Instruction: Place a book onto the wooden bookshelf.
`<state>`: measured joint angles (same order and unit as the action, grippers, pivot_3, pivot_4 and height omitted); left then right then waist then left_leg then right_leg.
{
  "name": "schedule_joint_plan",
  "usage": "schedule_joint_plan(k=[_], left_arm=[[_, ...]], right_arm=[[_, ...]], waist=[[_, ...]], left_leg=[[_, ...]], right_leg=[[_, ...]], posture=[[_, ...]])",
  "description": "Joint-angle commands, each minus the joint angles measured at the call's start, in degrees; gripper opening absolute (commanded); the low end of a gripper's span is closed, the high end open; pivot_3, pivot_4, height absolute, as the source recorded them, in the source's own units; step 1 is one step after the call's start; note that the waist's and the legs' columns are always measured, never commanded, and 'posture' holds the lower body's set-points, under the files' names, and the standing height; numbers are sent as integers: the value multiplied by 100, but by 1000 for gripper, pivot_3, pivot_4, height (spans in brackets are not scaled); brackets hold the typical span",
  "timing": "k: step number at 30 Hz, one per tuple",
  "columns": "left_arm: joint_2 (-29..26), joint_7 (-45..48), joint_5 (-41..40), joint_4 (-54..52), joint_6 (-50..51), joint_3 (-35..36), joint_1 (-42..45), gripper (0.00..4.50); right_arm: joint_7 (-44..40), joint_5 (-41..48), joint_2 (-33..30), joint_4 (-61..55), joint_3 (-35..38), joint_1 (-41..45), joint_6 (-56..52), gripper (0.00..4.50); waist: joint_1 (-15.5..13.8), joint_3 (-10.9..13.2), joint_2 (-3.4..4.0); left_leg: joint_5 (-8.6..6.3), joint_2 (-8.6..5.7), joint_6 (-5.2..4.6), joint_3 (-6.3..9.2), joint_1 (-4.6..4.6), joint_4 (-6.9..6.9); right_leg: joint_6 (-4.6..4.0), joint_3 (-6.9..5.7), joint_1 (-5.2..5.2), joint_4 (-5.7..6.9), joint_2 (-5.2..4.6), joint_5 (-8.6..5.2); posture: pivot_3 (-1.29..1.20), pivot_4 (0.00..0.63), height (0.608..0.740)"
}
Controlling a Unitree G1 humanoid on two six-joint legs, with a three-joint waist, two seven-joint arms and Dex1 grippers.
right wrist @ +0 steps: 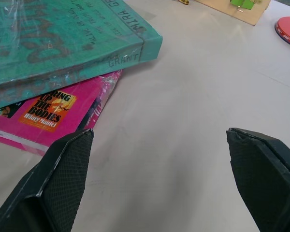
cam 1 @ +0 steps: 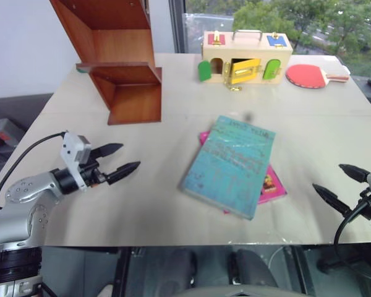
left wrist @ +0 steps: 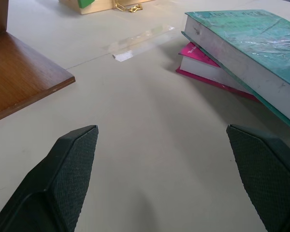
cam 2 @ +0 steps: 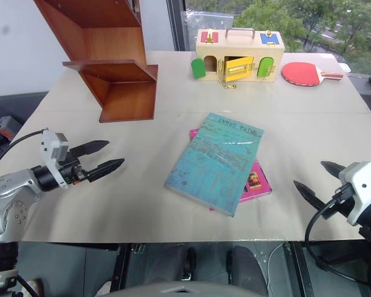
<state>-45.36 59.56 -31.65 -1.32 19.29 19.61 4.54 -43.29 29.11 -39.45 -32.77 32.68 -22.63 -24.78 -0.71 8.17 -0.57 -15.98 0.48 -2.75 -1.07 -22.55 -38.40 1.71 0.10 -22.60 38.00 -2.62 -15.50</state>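
Lying flat mid-table, the glossy, film-wrapped teal book [cam 1: 230, 166] overlaps a smaller magenta book [cam 1: 273, 183]. Behind it stands the reddish-brown wooden bookshelf [cam 1: 120, 65] with slanted panels. Left gripper [cam 1: 117, 161] and right gripper [cam 2: 316, 180] hover spread wide, empty.

teal book [right wrist: 63, 43]: "GRANT" | pink book [right wrist: 48, 116]: "UP THE BODIES", "Hilary Mantel"

Head stereo pair looks down over the desk [cam 1: 173, 204]; wrist cams sit low near its front edge, angled inward, both catching the book [left wrist: 251, 43].
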Motion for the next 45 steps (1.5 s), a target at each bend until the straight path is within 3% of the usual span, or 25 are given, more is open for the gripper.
schedule_joint_plan(k=[1, 4, 7, 9, 10, 15, 23, 30, 35, 45], left_arm=[[-67, 103, -75, -70, 0, -11, 186, 4463], [6, 261, -257, -170, 212, -160, 325, 4463], [-19, 364, -258, -148, 233, -237, 422, 4500], [-11, 443, -284, -134, 221, -263, 483, 4500], [10, 514, -330, -150, 212, -267, 505, 4500], [31, 1222, -612, -355, 109, -383, 490, 4500], [-323, 2352, -967, -681, 226, -417, 262, 4500], [-421, 2473, -1056, -765, 335, -306, 100, 4500], [-446, 2427, -979, -771, 233, -168, -112, 4500], [-445, 2345, -1000, -969, 200, 82, -572, 4500]], right_arm=[[17, 52, -103, -84, 188, 73, 23, 4500], [130, 115, -133, -180, 66, 239, -132, 4500], [133, 142, -158, -183, 42, 305, -205, 3765], [129, 195, -166, -190, 3, 359, -262, 2788], [152, 196, -168, -210, -36, 405, -291, 2564], [211, 288, -212, -399, -406, 666, -549, 114], [622, -222, -344, -141, -1671, 1536, -1039, 38], [932, -1016, -234, 883, -2639, 2609, -972, 38], [549, -1333, -30, 1494, -3384, 3239, -478, 38], [63, -1549, 191, 2103, -3725, 3710, 311, 38]], waist=[[-1, 0, 0], [-9, 0, 0], [-4, 0, -1], [-4, 0, -1], [-4, 0, -1], [7, 0, -1], [21, 2, 1], [6, 5, 2], [24, 7, 1], [24, 8, 1]], left_leg=[[0, 0, 0, 0, 0, 0], [0, 0, 0, 0, -1, -1], [0, 0, 0, 0, 0, -2], [0, 0, 0, 1, -2, -2], [0, 0, 0, 1, -2, -2], [0, 0, 0, -2, -3, -2], [0, 0, 0, -2, -3, -3], [0, -2, 0, -2, -10, -4], [0, -2, 0, -3, -12, -4], [-1, -1, -1, -2, -13, -4]], right_leg=[[0, 0, 0, 0, 0, 0], [0, -1, 0, 0, 0, 0], [0, -1, 1, 1, 1, 0], [0, -2, -1, 1, 3, 0], [0, -2, -1, 1, 4, 0], [0, 1, -2, 0, 5, 0], [0, 1, -4, 1, 9, 0], [-1, -2, -11, 1, 12, 0], [-1, 1, -14, 0, 16, 0], [0, 0, -14, -1, 10, 0]], posture=[[0, 150, 740], [0, 150, 740], [0, 150, 740], [0, 150, 740], [0, 150, 740], [0, 150, 740], [0, 150, 740], [0, 150, 740], [0, 150, 740], [0, 150, 740]])
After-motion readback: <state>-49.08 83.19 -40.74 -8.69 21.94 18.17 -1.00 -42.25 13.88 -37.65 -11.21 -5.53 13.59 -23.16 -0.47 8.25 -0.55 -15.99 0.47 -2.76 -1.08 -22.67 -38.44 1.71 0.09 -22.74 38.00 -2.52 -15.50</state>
